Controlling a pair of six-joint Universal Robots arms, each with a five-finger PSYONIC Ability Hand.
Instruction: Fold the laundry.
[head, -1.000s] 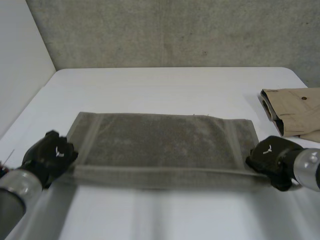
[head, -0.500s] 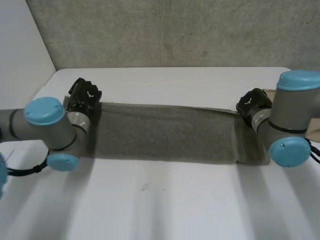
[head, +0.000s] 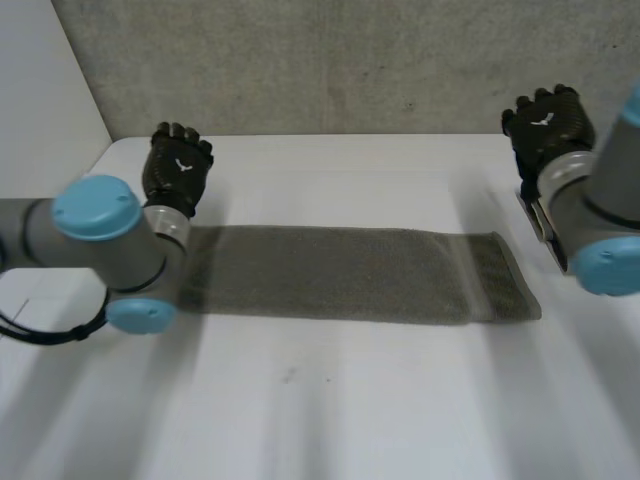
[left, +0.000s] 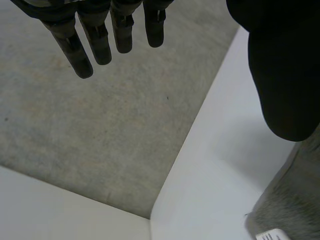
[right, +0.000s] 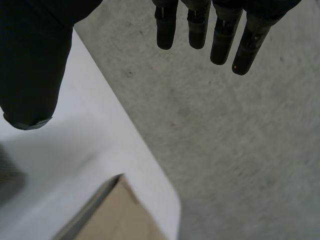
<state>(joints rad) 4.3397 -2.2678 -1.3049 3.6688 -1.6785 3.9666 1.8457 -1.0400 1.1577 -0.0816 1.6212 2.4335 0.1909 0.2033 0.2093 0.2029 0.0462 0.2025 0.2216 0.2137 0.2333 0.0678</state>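
A grey towel (head: 350, 272) lies folded into a long narrow strip across the middle of the white table (head: 330, 400). My left hand (head: 177, 166) is raised above the table just beyond the towel's left end, open, with nothing in it. In the left wrist view its fingers (left: 95, 40) hang straight, and a corner of the towel (left: 295, 200) with a white label lies below the thumb. Past the towel's right end my right hand (head: 545, 120) is lifted high, open and empty. The right wrist view shows its straight fingers (right: 215, 35) apart from the thumb.
Folded tan trousers (right: 115, 215) lie at the table's right edge, partly behind my right arm (head: 600, 220). My left arm (head: 90, 235) crosses the table's left side. A concrete wall (head: 330, 60) stands behind the table.
Both hands carried the towel's near edge over to its far edge, folding it in half. They have now let go, opened and risen away from the towel.
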